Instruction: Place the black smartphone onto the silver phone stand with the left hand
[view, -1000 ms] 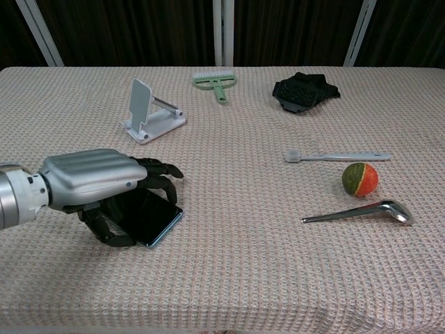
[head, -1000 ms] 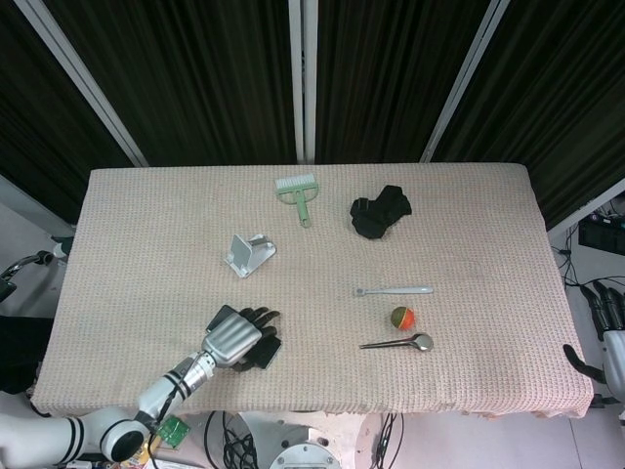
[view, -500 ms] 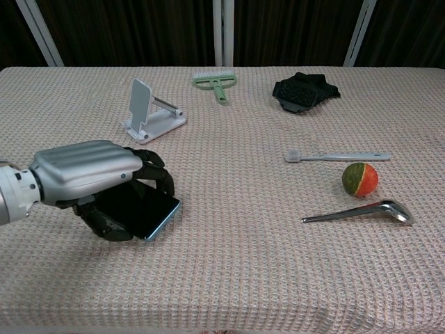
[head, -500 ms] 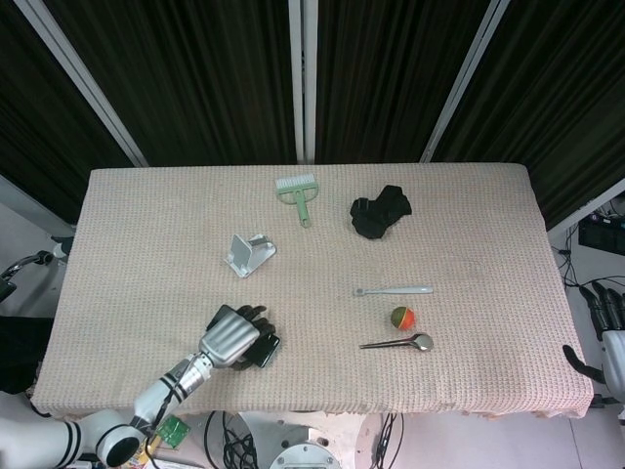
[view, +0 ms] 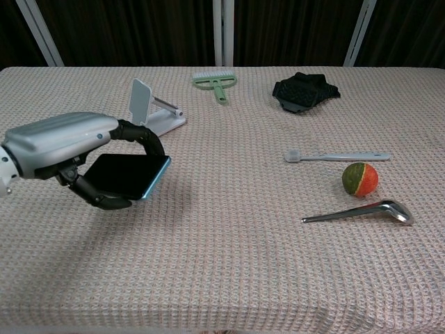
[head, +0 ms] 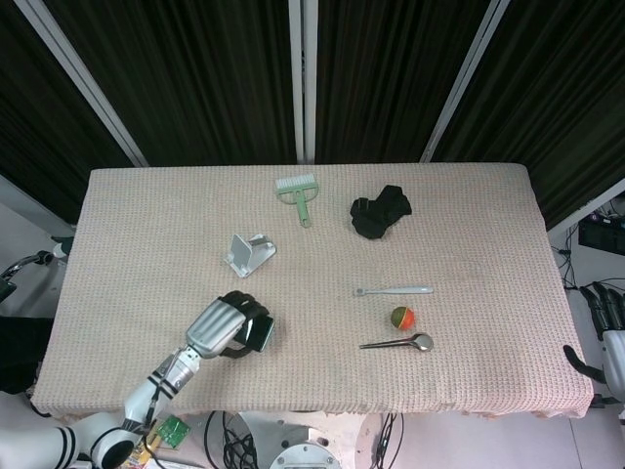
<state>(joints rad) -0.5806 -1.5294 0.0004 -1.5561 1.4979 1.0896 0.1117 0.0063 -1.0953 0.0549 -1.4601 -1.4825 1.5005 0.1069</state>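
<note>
My left hand [view: 69, 149] [head: 223, 326] grips the black smartphone [view: 127, 175] [head: 256, 333], which hangs lifted clear above the cloth near the front left, its screen roughly level. The silver phone stand [view: 149, 111] [head: 248, 254] sits beyond the hand, toward the table's middle left, with its back plate upright and nothing on it. Only a small part of my right hand [head: 607, 332] shows, off the table's right edge in the head view, and its fingers cannot be made out.
A green brush [view: 216, 84], a black glove [view: 304, 90], a toothbrush [view: 337, 156], a small orange-green ball [view: 360, 179] and a metal spoon [view: 358, 211] lie on the beige cloth [view: 229, 264] to the right and back.
My left hand closed its fingers around the phone and lifted it off the cloth, moving up and slightly toward the stand. The right hand stayed put.
</note>
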